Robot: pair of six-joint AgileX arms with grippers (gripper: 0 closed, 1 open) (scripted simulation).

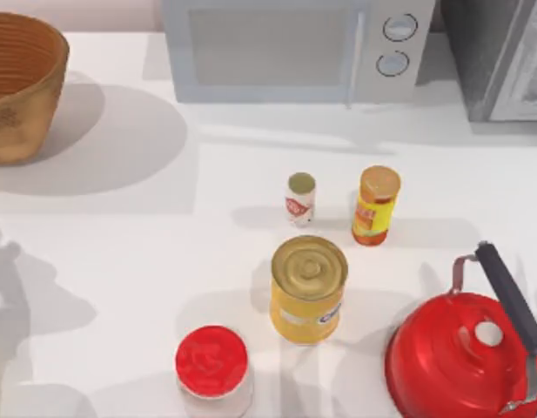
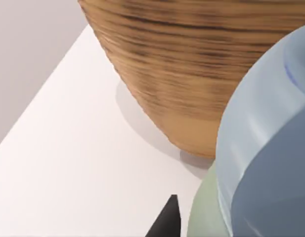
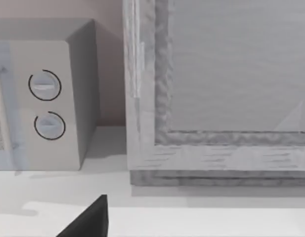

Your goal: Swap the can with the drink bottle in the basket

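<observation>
microwave point(image 1: 285, 48) back | kettle point(image 1: 459, 366) front-right | red-lidded jar point(image 1: 212, 364) | orange-capped bottle point(image 1: 375, 205)

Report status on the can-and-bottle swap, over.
Can upright mid-table, untouched; drink bottle in the left gripper. Basket far left, by left wrist. Orange-capped bottle stands beside the small white-and-red shaker; kettle at right.

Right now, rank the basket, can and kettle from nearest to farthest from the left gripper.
1. Basket, close beside the left gripper, table's far left.
2. Can, centre.
3. Kettle, far right.
Right gripper faces the grey box right of the microwave.
</observation>
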